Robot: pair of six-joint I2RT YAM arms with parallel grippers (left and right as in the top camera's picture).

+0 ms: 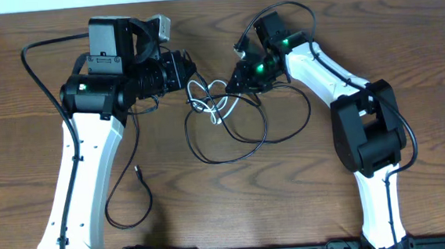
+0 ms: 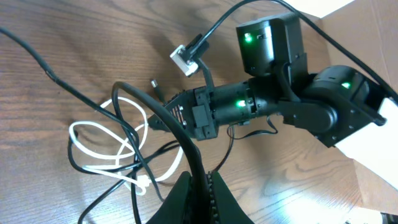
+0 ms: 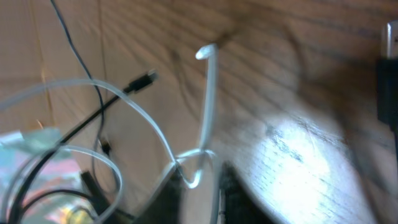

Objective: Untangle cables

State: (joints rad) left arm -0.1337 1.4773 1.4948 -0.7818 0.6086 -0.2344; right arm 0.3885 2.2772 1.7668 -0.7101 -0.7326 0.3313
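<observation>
Left claw (image 1: pixel 191 70) clamps the black cable (image 2: pixel 134 89), right claw (image 1: pixel 236 82) pinches the white cable (image 1: pixel 205 102); bare wood table (image 1: pixel 237 214) lies open all around.

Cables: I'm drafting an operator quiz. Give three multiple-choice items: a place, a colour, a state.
1. Where is the tangle? A between left gripper and right gripper; B at the front edge; C under an arm.
2. Its cable colours? A red, blue; B black cable, white cable; C yellow.
3. The left gripper is: A wide open; B shut on the black cable; C out of view.
A, overhead shows it between them; B, both colours show; B, the cable runs into its shut jaws.
</observation>
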